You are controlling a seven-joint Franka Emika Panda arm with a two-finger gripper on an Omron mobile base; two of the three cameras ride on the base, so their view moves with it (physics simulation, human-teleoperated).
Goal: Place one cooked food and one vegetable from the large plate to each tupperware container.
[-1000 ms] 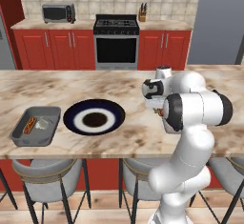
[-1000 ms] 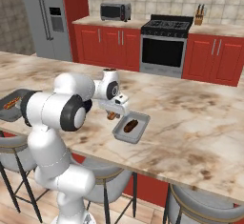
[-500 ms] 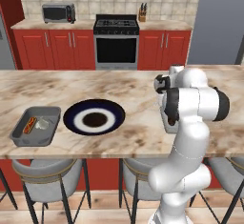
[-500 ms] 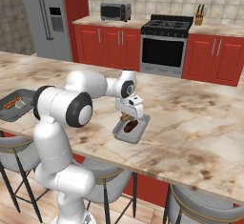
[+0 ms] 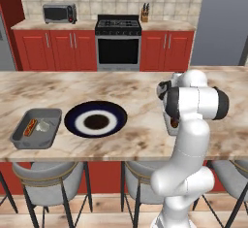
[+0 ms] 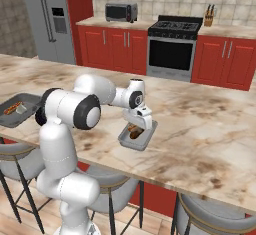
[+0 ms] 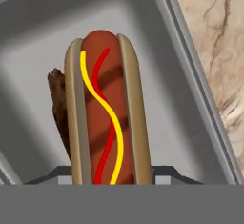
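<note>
Hand view: a hot dog hangs pinched in the gripper, low over the right tupperware container. The large plate sits bare beside the left container.

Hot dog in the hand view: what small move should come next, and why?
Probably open the gripper and release. The hot dog hangs lengthwise over the grey tub, beside a dark brown item already inside, and the plate is bare.
</note>
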